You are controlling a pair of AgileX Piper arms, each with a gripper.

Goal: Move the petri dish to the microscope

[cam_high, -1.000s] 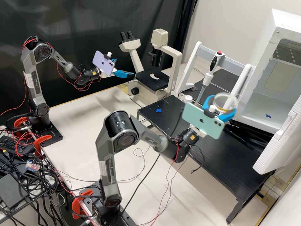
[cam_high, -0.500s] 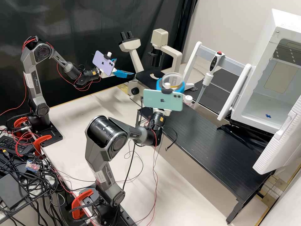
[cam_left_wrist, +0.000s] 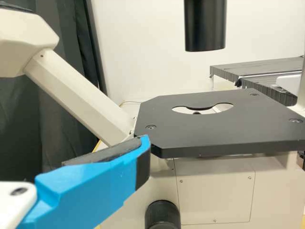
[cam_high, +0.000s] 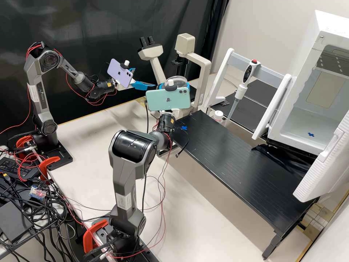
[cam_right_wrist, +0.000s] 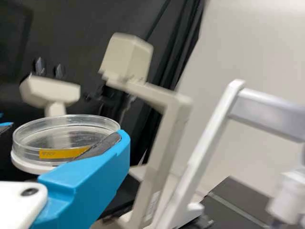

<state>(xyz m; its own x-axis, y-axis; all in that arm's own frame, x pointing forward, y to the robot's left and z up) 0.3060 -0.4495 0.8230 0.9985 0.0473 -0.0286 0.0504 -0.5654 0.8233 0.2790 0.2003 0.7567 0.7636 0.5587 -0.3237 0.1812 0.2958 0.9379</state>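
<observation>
Right gripper (cam_high: pixel 175 86) is pinching a clear, round petri dish (cam_high: pixel 177 80) between its two blue fingers (cam_right_wrist: pixel 112 157), and the dish is hanging near a cream-coloured microscope (cam_high: pixel 204 65). Whether it is lying directly over the flat black stage (cam_left_wrist: pixel 224 131), the high view is not making clear.

Left gripper (cam_high: pixel 143 78) is holding nothing; its blue fingers (cam_left_wrist: pixel 95 183) are standing well apart, and it is pointing towards the microscope, with one fingertip showing just beside the stage in the left wrist view. Above the stage's round opening, a black cylindrical tube (cam_left_wrist: pixel 205 26) is hanging down, and the cream pillar is rising at the stage's side.

Beyond, a white-framed stand (cam_high: pixel 223 69) is carrying a white pipette with a red button (cam_high: pixel 247 74), and a small white-capped container (cam_high: pixel 218 115) is sitting near the pipette's tip. A long black slatted table (cam_high: pixel 236 160) is bearing a blue cross mark (cam_high: pixel 184 127), while a white cabinet (cam_high: pixel 291 120) is standing with its door swung out.

On the dish's side, a yellow label (cam_right_wrist: pixel 64 152) is bearing small dark writing. Pale stickers are marking the arms, and a mint-green phone (cam_high: pixel 168 99) is showing a dark logo.
</observation>
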